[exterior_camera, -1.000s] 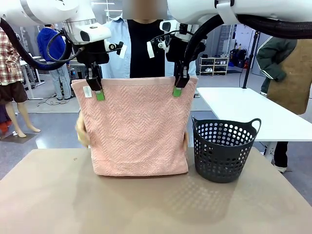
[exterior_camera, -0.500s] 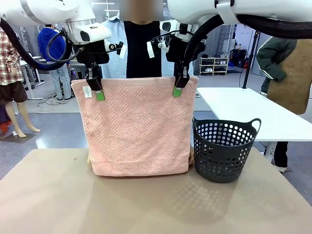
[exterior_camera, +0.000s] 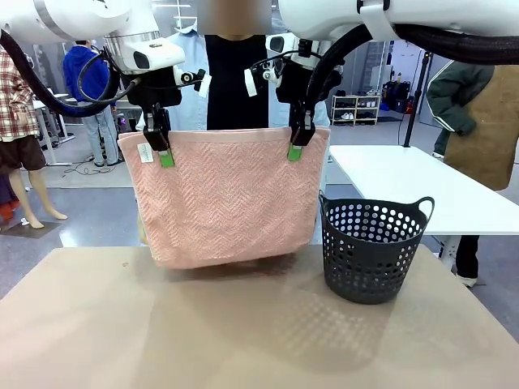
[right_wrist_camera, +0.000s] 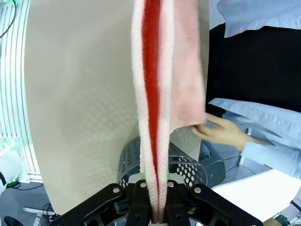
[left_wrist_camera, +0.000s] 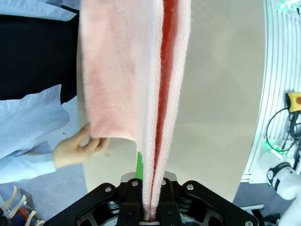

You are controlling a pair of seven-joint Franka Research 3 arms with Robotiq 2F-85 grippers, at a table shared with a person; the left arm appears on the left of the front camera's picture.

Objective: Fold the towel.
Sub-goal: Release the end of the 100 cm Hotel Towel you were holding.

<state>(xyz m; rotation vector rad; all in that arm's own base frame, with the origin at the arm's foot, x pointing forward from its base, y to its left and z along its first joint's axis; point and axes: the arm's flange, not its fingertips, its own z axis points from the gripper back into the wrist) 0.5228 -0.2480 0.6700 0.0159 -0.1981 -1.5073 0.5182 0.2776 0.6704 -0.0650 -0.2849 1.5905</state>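
Left gripper (exterior_camera: 165, 156) and right gripper (exterior_camera: 295, 149) alike pinched shut on the upper corners of the towel (exterior_camera: 231, 203), so as to hang it wide and level over the far side of the table (exterior_camera: 243, 340), just beside the grey basket (exterior_camera: 373, 251). Along the fingers, hangs in doubled layers with a gap between, the far layer's lower corners gripped by the person's hands (left_wrist_camera: 77, 148). Likely held so to keep the top edge fixed while the bottom comes up for the next fold.
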